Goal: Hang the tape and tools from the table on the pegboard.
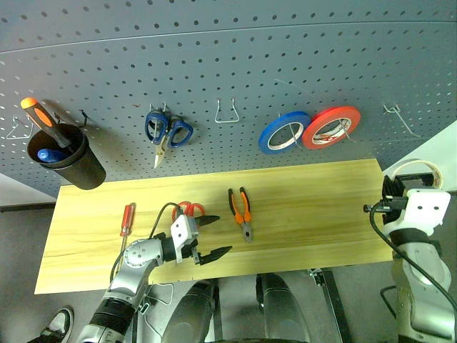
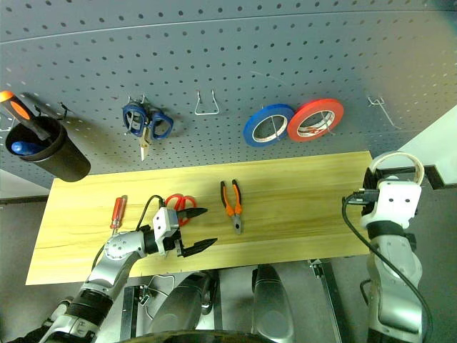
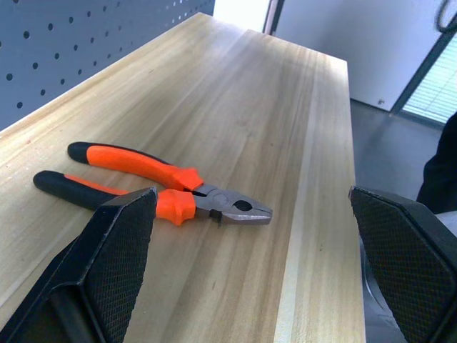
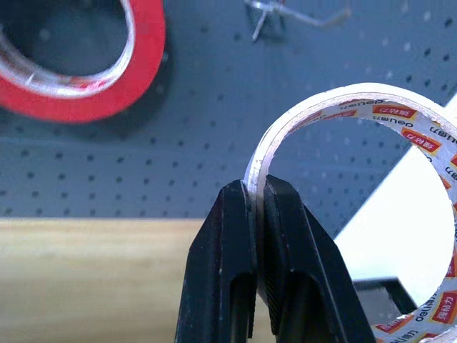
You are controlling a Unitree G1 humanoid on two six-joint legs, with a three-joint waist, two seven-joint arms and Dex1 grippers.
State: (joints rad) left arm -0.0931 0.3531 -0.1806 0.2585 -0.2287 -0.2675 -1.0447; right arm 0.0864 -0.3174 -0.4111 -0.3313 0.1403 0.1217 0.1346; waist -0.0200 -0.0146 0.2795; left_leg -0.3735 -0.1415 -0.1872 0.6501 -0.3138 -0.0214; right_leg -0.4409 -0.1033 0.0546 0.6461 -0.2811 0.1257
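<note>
At upper left we see a black cup [image 1: 68,161] holding an orange-and-black screwdriver [image 1: 43,118], then blue-handled scissors [image 1: 166,131], and a blue roll [image 1: 283,133] beside a red roll [image 1: 330,127].

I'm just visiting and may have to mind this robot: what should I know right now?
Right gripper: shut on the tape, raised before the pegboard near an empty hook.
Left gripper: open, empty, over the table.
On the table: red-handled scissors, pliers, small screwdriver.
Done: tape picked up.
Left: hang the tape, then all three tools.
</note>
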